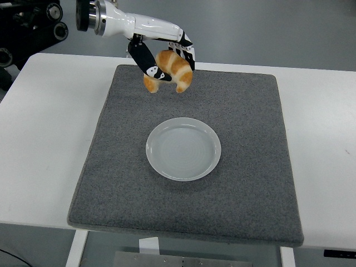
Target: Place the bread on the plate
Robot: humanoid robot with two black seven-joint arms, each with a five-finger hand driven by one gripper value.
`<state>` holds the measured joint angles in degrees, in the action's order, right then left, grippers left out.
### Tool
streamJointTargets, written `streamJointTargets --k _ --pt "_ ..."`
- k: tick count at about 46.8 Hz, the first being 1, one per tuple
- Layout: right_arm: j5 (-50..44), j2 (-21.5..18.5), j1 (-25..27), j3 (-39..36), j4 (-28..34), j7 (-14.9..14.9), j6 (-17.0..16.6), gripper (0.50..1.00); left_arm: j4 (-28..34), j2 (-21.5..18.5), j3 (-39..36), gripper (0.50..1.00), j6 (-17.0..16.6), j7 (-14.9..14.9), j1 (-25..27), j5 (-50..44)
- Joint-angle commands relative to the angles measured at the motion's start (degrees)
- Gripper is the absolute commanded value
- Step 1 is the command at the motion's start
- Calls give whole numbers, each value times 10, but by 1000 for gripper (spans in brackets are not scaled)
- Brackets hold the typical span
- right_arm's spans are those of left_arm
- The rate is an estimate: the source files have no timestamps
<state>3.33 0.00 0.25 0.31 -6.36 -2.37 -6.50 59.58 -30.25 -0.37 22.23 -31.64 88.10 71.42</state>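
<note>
— So where is the bread (172, 71) sitting right now?

— It is hanging in the air over the far-left part of the grey mat (250, 183), well clear of the surface. The left hand (161, 58) is clasping it, with the fingers (146, 60) curling round the near side of the loaf.

— Why is it being held so high?

— Probably so it is clearing the rim of the plate (183, 148) on the way in. That plate is lying empty near the middle of the mat, apart from the bread and nearer the table's (44, 133) front edge.

— Anything you are struggling to see?

— The far side of the loaf is hiding behind the hand, so how firmly it is gripping is unclear. The arm is running out at the top-left corner, and the right hand is not showing at all.
</note>
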Motion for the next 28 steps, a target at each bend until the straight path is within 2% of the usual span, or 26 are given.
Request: streamJointTargets --k 1,14,28 --pt "0 0 0 -1 0 0 0 952 3 16 -5 500 -1 -1 -1 2" --pt "1 0 0 -1 0 0 0 952 0 56 -11 500 -5 -1 -55 57" --pt "1 0 0 -1 -1 0 0 952 -4 64 -11 500 -18 0 -125 125"
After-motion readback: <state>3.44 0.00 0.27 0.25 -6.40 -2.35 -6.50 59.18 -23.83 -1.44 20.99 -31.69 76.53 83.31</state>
